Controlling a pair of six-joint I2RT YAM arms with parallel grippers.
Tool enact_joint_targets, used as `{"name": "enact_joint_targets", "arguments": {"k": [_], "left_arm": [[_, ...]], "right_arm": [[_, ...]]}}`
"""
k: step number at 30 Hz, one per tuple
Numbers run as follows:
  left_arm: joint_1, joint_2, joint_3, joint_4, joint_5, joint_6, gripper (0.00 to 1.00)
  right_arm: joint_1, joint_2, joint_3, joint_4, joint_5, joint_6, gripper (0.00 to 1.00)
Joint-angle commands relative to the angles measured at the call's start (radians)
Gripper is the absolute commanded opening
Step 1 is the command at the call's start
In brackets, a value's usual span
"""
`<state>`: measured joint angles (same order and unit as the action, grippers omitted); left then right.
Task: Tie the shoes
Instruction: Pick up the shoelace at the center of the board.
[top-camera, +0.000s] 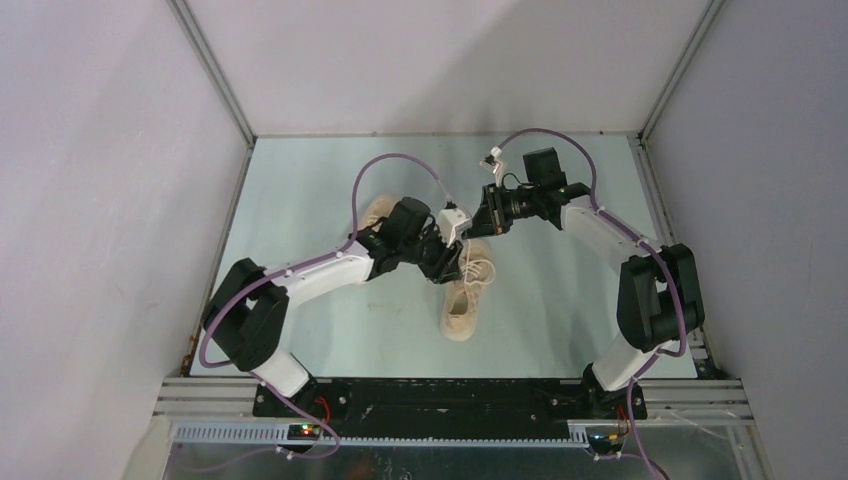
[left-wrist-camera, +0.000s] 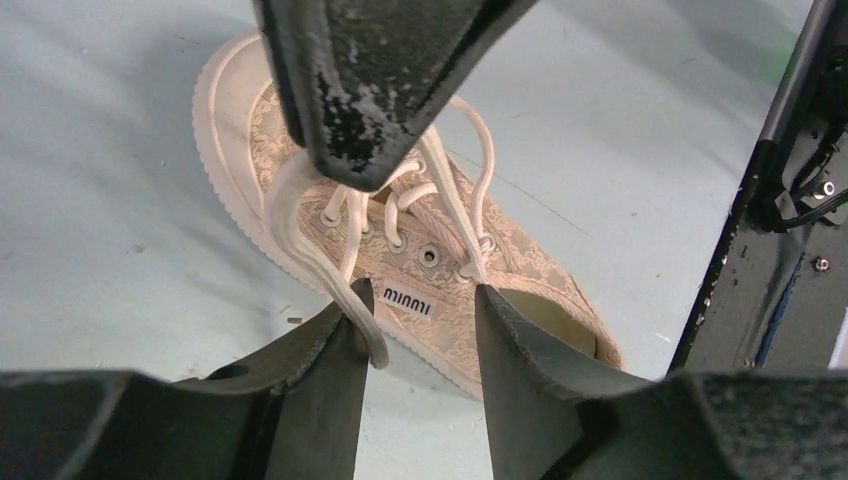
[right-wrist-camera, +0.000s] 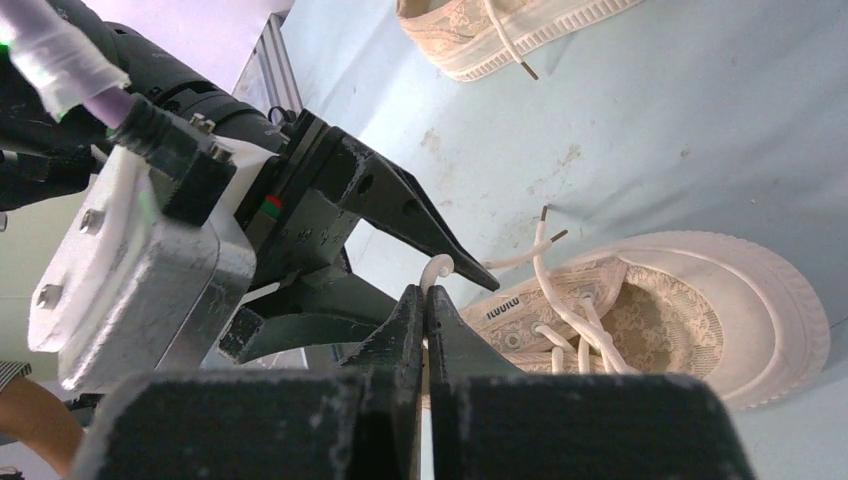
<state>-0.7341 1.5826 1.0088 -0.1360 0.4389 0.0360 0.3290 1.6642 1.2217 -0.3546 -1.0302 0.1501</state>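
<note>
My right hand (right-wrist-camera: 425, 305) is squeezed shut on a bit of lace (right-wrist-camera: 437, 268) and holds it up over the shoe (right-wrist-camera: 700, 320). My left hand (left-wrist-camera: 420, 335) is just below it with its fingers apart, and a lace strand lies against one finger (left-wrist-camera: 335, 370). I think I should get that strand between the fingers, close gently, then pull slowly so the shoe does not slide. This shoe sits in the middle of the tabletop (top-camera: 560, 320). The other shoe (top-camera: 376, 212) is behind my left arm.

Right hand (left-wrist-camera: 362, 160) and its pinched lace (left-wrist-camera: 288, 215) crowd the left hand (left-wrist-camera: 420, 305).
</note>
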Motion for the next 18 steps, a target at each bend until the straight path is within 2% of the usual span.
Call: {"name": "enact_joint_targets", "arguments": {"k": [1, 7, 11, 18], "left_arm": [[-0.016, -0.038, -0.002, 0.023, 0.040, 0.046, 0.49], [-0.053, 0.013, 0.044, 0.052, 0.030, 0.002, 0.51], [-0.087, 0.048, 0.077, 0.029, -0.012, -0.003, 0.47], [-0.096, 0.060, 0.084, 0.002, -0.061, 0.002, 0.23]], "right_arm": [[-0.007, -0.023, 0.001, 0.044, 0.016, 0.011, 0.00], [-0.007, -0.016, 0.002, 0.040, 0.033, 0.019, 0.00], [-0.010, -0.012, 0.002, 0.039, 0.043, 0.027, 0.00], [-0.022, -0.011, -0.007, 0.042, 0.047, 0.032, 0.00]]}}
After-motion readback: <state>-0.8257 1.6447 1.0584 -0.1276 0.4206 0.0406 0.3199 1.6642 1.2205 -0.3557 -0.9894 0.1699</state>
